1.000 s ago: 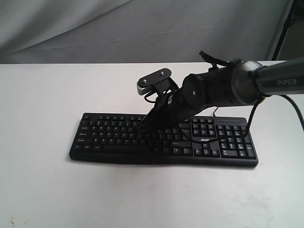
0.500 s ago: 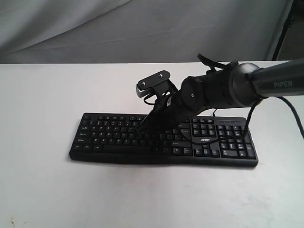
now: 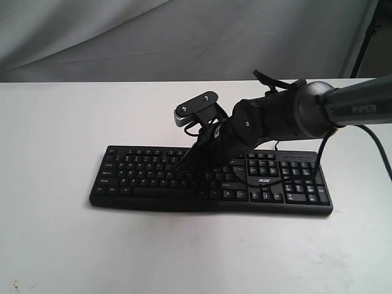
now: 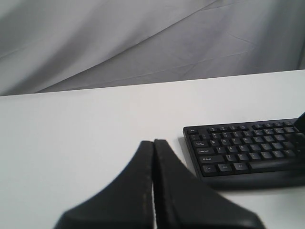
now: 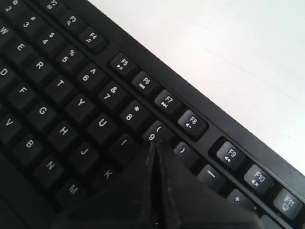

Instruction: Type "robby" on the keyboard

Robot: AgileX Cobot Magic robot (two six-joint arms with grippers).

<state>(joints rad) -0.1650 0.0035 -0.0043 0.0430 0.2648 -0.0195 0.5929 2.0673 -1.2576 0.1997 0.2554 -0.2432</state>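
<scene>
The black keyboard (image 3: 208,180) lies across the middle of the white table, number pad at its right end; its left end also shows in the left wrist view (image 4: 243,150). My right gripper (image 3: 182,165) reaches across from the right, shut, its tip down on the letter keys. In the right wrist view the shut tips (image 5: 153,145) sit just below the 9 key (image 5: 153,135), between I and the key to its right, which they hide. My left gripper (image 4: 153,143) is shut and empty above bare table, left of the keyboard.
The white table (image 3: 61,122) ends at a grey cloth backdrop (image 3: 153,37) behind. A thin black cable (image 3: 384,153) hangs from the right arm at the right edge. A dark stand (image 3: 367,37) is at the top right corner.
The right arm has barely moved over the keys. The keyboard has not moved.
</scene>
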